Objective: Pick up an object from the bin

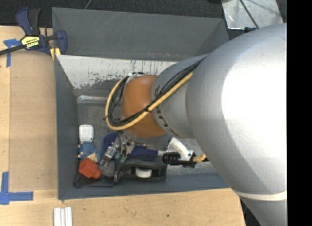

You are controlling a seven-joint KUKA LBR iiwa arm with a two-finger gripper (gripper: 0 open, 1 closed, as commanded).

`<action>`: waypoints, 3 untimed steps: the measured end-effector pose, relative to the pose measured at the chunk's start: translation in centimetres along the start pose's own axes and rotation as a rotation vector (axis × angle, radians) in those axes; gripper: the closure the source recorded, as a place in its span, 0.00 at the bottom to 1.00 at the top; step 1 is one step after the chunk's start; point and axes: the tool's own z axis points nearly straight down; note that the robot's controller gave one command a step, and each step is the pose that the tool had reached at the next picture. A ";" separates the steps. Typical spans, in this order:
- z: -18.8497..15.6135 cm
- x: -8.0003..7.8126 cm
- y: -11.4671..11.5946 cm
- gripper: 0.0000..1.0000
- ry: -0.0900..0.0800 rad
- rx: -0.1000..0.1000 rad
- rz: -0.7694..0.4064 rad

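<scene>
The pincer [117,153] is down low in the grey bin [66,122], at the near left side, in a small heap of things. I cannot tell if it is open or closed, or if it has hold of anything. Just beside it lie a blue thing [88,148], a red thing [89,169] and a long black thing [146,172]. A white block [86,132] sits to the left.

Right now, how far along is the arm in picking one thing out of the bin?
The approach looks done: the gripper sits low in the bin, at the heap by its near wall, between a small blue thing and a long black thing. In hand is the grasp; I see nothing held. Left is the lift: nothing is raised off the heap.
</scene>
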 end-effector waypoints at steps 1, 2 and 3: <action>-0.1 -1.5 -1.8 0.00 -0.005 -0.004 0.067; -0.3 -2.0 -1.9 1.00 -0.016 -0.008 0.072; -2.2 -2.3 -1.7 1.00 -0.004 0.008 0.070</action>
